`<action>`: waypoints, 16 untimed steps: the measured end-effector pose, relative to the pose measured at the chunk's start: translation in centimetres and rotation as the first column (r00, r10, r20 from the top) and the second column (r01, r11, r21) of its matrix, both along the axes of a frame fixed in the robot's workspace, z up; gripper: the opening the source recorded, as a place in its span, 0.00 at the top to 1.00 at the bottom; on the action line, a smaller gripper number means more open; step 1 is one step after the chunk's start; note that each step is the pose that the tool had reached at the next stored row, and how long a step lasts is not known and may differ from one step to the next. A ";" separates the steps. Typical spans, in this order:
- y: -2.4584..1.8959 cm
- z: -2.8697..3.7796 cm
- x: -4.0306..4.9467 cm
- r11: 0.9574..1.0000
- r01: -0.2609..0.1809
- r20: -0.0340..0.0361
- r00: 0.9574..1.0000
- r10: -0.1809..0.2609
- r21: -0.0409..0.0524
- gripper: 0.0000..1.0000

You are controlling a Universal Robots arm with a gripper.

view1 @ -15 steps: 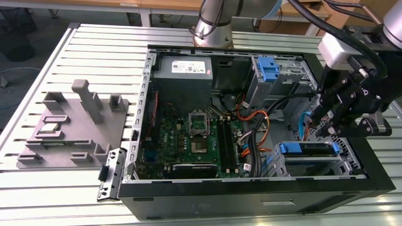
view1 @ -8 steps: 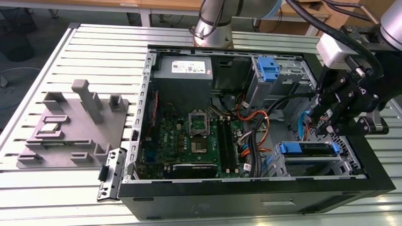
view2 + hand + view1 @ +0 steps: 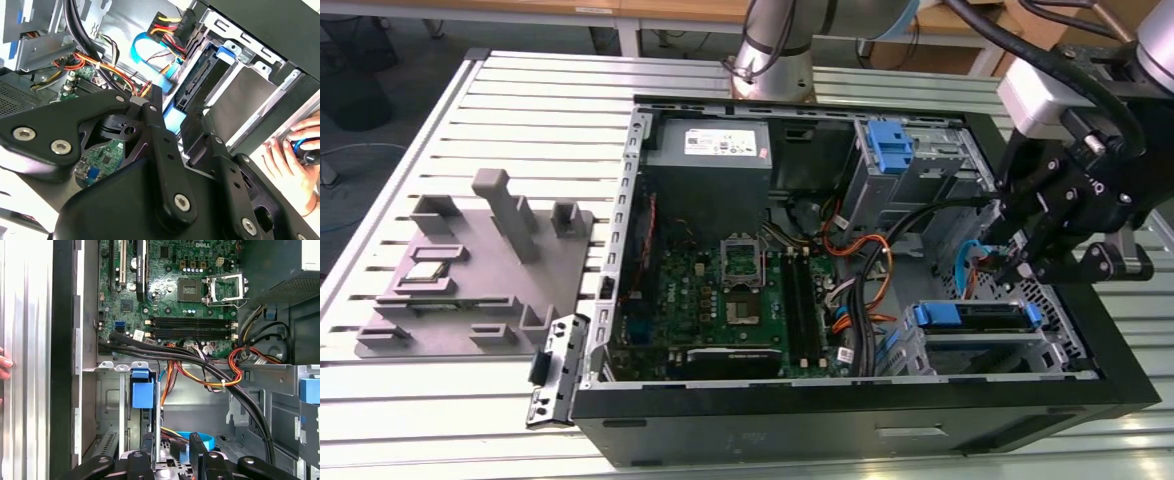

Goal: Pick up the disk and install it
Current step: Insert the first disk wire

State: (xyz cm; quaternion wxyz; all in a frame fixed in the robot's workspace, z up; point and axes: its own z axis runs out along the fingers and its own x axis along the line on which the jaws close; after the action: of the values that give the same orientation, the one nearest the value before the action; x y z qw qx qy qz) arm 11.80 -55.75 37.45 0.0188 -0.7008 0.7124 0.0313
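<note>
Black gripper (image 3: 172, 456) close up, jaws apart, empty, near flat silver-metal disk with blue plastic side rails (image 3: 970, 318), seated in lower bay of black computer case (image 3: 854, 425); likely rigid, dense, shock-sensitive, so grip long edges, avoid connectors

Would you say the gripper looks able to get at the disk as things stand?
Probably yes: the case lies open, the gripper hangs close above the disk, and nothing seems to lie between them.
</note>
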 end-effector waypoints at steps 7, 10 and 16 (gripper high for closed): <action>0.20 -0.08 0.05 1.000 0.000 0.000 1.000 0.000 0.000 0.58; 0.40 -0.30 0.19 1.000 0.000 0.000 1.000 0.000 0.000 0.58; 0.57 -0.59 0.97 1.000 0.000 -0.001 1.000 0.000 -0.003 0.58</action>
State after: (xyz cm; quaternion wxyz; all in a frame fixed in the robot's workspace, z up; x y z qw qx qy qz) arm 12.77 -55.18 36.86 0.0177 -0.7009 0.7124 0.0306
